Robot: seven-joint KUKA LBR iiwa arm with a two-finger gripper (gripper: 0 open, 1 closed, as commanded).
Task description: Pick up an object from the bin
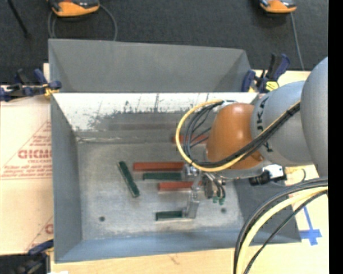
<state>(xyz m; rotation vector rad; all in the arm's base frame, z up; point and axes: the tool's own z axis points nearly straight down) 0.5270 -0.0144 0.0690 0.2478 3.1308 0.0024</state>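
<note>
Grey bin (66,170) — three green sticks (128,178), three red sticks (157,166) — gripper (194,205) above, spread unclear.

Grey arm (300,124) bears orange cover (231,136), yellow-black cables (184,147), metal claw (205,201).

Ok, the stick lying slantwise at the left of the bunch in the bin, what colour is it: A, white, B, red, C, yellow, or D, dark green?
D: the slanted stick at the left of the bunch in the bin is dark green, while the red sticks lie level to its right.
</note>
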